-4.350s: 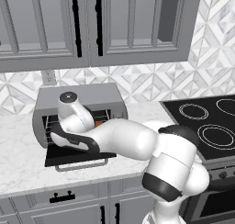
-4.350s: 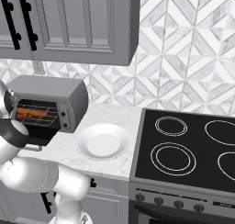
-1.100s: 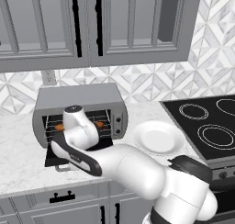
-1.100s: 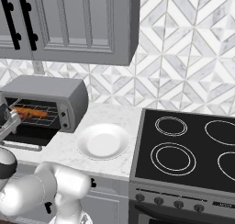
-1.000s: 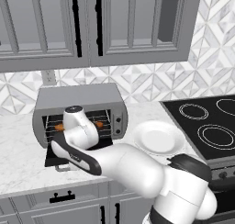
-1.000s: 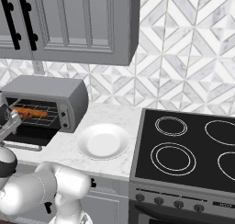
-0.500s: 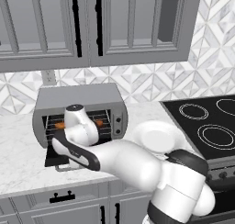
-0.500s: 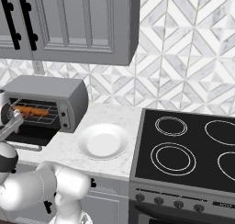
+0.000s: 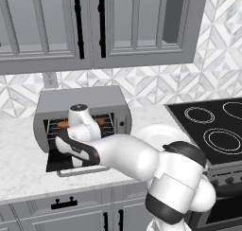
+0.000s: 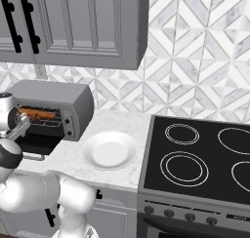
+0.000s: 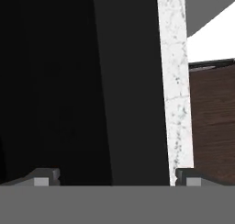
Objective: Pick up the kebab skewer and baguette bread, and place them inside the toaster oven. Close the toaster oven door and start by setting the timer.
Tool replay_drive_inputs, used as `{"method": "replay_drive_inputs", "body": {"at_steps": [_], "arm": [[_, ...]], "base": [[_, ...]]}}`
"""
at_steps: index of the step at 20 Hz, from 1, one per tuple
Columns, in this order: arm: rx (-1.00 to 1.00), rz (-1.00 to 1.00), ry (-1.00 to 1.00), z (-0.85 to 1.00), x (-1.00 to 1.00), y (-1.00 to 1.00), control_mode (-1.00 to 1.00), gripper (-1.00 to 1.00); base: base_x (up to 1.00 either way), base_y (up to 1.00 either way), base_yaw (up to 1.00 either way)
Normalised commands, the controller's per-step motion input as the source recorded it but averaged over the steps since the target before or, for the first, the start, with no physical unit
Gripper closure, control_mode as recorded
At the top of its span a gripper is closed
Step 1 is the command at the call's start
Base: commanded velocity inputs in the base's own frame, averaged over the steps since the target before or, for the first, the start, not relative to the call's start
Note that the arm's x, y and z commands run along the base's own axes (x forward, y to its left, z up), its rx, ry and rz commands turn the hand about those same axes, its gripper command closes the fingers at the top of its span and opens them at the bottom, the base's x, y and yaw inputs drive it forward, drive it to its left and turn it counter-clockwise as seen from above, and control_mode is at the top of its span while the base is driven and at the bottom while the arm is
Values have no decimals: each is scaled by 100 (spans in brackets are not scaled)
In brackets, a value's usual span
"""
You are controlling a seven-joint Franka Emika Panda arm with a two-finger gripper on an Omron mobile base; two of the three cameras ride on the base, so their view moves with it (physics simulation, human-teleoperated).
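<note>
The toaster oven [image 9: 82, 100] stands on the counter, and its door [image 9: 66, 163] hangs open and flat in front. The orange-brown baguette bread [image 10: 39, 114] lies on the wire rack inside; its ends show on either side of my hand [image 9: 78, 123]. My hand hides the middle of the bread. The hand hovers just in front of the oven mouth, above the door. My gripper [image 11: 117, 179] is open with nothing between its fingertips, and it looks down on the dark door glass [image 11: 69, 81] beside the marble counter edge [image 11: 176, 81].
A white plate [image 10: 110, 150] sits on the counter right of the oven. The black stovetop [image 10: 195, 159] lies further right. Grey wall cabinets [image 9: 94, 26] hang above, and drawers [image 9: 64, 204] run below the counter.
My hand has risen a little in front of the oven mouth. The gripper has stayed open, and the oven has not moved, but the bread has shifted deeper into it.
</note>
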Motion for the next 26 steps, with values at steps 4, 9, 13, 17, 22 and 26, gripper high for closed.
{"method": "replay_drive_inputs", "body": {"at_steps": [4,9,13,17,22,26], "arm": [[-3,0,0,0,59,0,-100,-100],[-4,0,0,-1,35,0,-100,-100],[-3,0,0,-4,-1,2,-100,-100],[-1,0,0,0,-42,8,-100,-100],[0,0,0,0,-87,6,-100,-100],[0,20,0,0,-100,2,-100,-100]], "base": [[0,0,0],[0,0,0],[0,0,0],[0,0,0],[0,0,0],[0,0,0]]}}
